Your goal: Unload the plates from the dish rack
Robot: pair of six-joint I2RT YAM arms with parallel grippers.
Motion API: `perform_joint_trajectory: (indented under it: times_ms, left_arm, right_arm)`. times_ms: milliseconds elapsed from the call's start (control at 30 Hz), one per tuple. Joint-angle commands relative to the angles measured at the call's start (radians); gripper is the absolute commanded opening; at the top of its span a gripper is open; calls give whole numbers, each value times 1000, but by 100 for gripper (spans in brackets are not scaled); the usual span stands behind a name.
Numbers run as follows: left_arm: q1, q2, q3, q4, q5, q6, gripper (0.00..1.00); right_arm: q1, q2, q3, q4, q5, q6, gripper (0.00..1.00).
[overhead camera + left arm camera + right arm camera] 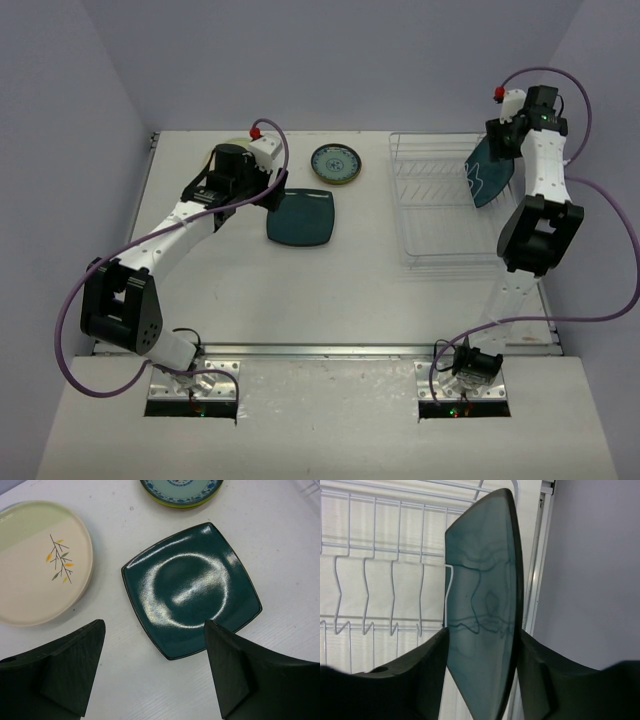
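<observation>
No lettering, brand or number can be read in any view. The cream plate (40, 565) bears only a painted sprig.

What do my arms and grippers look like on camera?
The left arm and right arm: white links, black joint housings. A purple cable loops along each, with a red cap near the wrist. The left gripper and right gripper have broad matte-black fingers.
</observation>
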Motion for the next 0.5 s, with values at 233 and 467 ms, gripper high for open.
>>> perform_joint_trajectory:
  times_ms: [233, 467]
  left_arm:
    - [-1, 0, 26, 48, 19, -24, 81]
    - [-1, 14, 52, 21, 55, -24, 100]
  right_arm:
    - [12, -33, 16, -72, -12, 7, 14]
    - [12, -109, 1, -49, 4, 31, 0]
